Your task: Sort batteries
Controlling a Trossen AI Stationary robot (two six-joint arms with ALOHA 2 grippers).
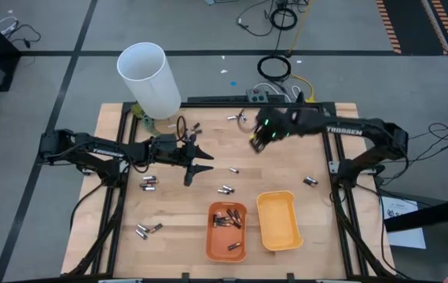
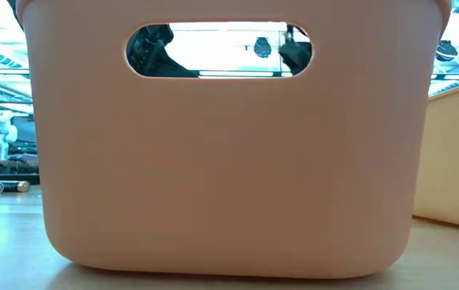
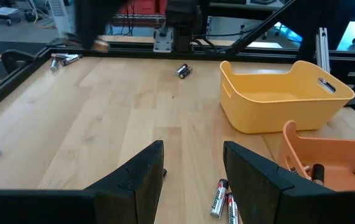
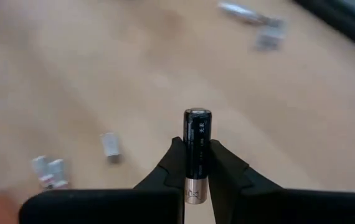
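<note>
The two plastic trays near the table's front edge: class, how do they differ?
The orange tray holds several batteries; the yellow tray looks empty. The orange tray sits nearer the left arm, the yellow tray nearer the right. Both are small, rectangular, open-topped and side by side.

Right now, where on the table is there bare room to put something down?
Bare wood lies between the left gripper and the orange tray, and right of the yellow tray. The back edge near the white tube is crowded with batteries; the right gripper holds a battery.
</note>
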